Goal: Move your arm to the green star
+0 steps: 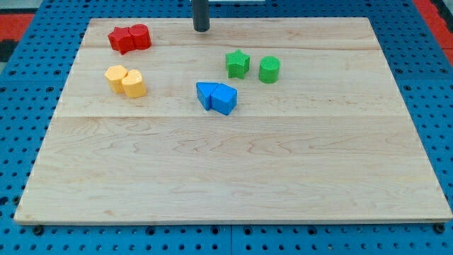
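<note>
The green star (pixel 238 63) lies on the wooden board (pixel 233 170) right of centre in the upper part. A green cylinder (pixel 269 69) stands just to its right, a small gap between them. My tip (pixel 202 29) is at the view's top, near the board's top edge. It is up and to the left of the green star, well apart from it, touching no block.
Two red blocks (pixel 129 37) sit together at the upper left. Two yellow blocks (pixel 126 80) sit together below them. Two blue blocks (pixel 217 96) sit touching below and left of the green star. Blue pegboard (pixel 28 71) surrounds the board.
</note>
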